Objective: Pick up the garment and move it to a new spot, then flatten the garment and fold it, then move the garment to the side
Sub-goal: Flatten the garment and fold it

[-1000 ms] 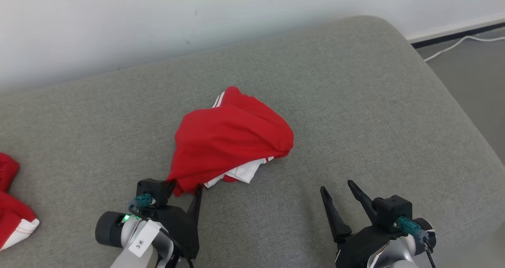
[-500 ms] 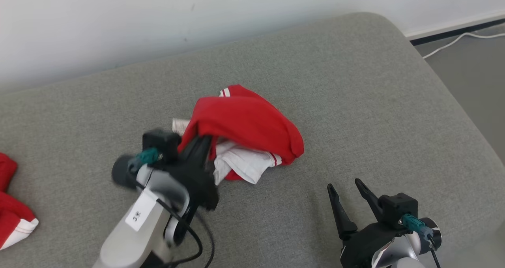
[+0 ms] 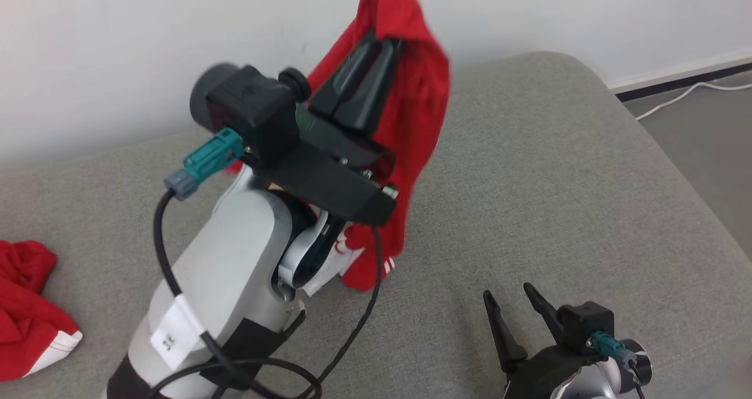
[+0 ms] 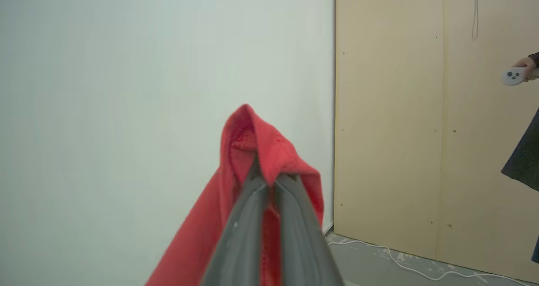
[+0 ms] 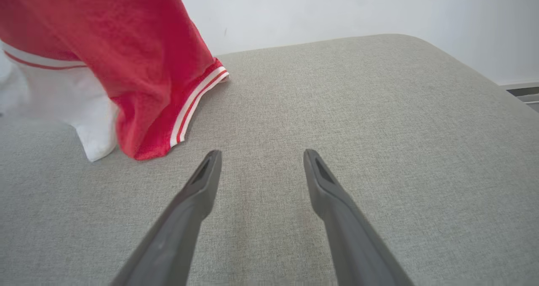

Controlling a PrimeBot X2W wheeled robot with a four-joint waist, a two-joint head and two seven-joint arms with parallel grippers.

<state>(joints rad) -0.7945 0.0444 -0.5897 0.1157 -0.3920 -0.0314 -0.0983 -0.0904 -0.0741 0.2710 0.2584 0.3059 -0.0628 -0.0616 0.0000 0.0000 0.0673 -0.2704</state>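
The garment (image 3: 414, 111) is red with white trim and hangs from my left gripper (image 3: 382, 40), which is raised high over the grey cushion (image 3: 558, 170) and shut on a fold of the cloth. In the left wrist view the red fabric (image 4: 261, 151) peaks over the two closed fingers. The garment's lower end (image 5: 147, 109), with its white striped hem, still touches the cushion. My right gripper (image 3: 505, 296) stands open low at the front right, to the right of the hanging cloth; in its own view nothing lies between its fingers (image 5: 202, 180).
Another red and white cloth (image 3: 29, 305) lies at the cushion's left edge. A white wall (image 3: 117, 46) runs behind. Floor with a white cable (image 3: 675, 93) lies to the right. A person's hand with a white controller (image 4: 516, 73) shows at the far right of the left wrist view.
My left gripper closed on the garment's near edge and lifted it high off the cushion, so the cloth now hangs instead of lying heaped. The right gripper stayed put and open.
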